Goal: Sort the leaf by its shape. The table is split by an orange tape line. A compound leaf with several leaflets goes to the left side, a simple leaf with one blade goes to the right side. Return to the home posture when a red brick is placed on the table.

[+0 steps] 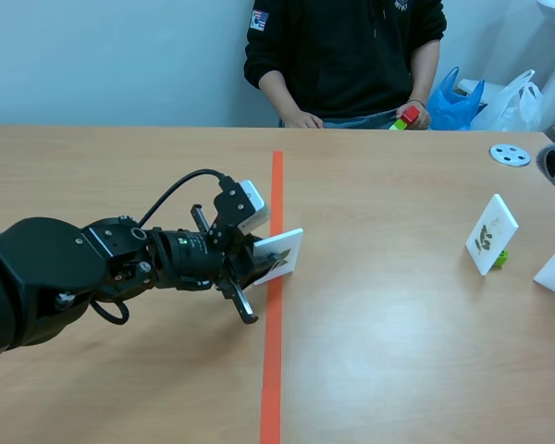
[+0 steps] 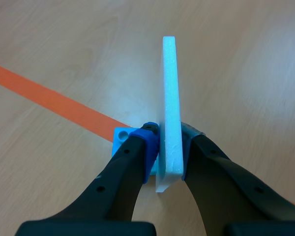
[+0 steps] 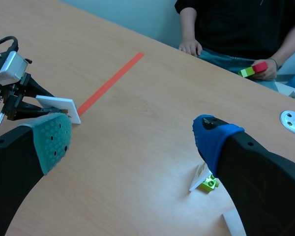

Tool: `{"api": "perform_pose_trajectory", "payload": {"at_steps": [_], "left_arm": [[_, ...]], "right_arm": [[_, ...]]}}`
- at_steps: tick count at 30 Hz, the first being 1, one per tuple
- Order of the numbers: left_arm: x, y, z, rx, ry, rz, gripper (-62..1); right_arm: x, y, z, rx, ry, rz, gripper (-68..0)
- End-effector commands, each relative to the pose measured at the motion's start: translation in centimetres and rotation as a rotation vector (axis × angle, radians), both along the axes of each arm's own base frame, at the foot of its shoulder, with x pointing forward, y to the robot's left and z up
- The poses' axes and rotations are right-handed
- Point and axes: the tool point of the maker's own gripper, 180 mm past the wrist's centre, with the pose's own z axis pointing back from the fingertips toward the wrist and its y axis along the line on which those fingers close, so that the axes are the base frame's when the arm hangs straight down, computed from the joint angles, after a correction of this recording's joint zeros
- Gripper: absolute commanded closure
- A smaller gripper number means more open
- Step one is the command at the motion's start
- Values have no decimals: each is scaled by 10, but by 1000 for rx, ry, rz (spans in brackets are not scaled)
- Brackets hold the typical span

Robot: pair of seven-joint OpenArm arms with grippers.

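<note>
The surface (image 1: 398, 351) is split by the orange tape line (image 1: 273, 370); my left hand (image 2: 169, 142) is clamped on a white leaf card (image 2: 169, 98) at that line, mid-surface, a blue block (image 2: 122, 135) at its foot; my right hand (image 3: 132, 135) hangs fingers apart near the right edge, over a second leaf card (image 1: 491, 233) on a green block (image 1: 502, 258).

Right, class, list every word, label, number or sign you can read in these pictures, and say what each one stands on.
No text can be read in any view.
Sleeve badge: too small and blurred to read.
Card at the tape line: a dark picture only, no words visible.
Card on the green stand: a leaf picture, no words visible.
</note>
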Motion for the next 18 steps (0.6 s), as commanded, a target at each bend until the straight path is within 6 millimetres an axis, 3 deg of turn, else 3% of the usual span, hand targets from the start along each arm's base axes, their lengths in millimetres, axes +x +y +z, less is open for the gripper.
{"api": "perform_pose_trajectory", "payload": {"at_steps": [1, 4, 8, 13, 18], "left_arm": [[14, 2, 23, -53, -36, 34, -63], [22, 18, 34, -92, -15, 108, -63], [34, 56, 43, -151, 24, 251, -63], [41, 120, 47, -234, 50, 451, -63], [31, 181, 50, -269, 40, 601, -63]], "right_arm": [[3, 0, 10, 10, -35, 3, -506], [3, 0, 10, 10, -35, 3, -506], [3, -1, 10, 10, -35, 2, -506], [3, 0, 10, 10, -35, 3, -506], [3, 0, 10, 10, -35, 3, -506]]}}
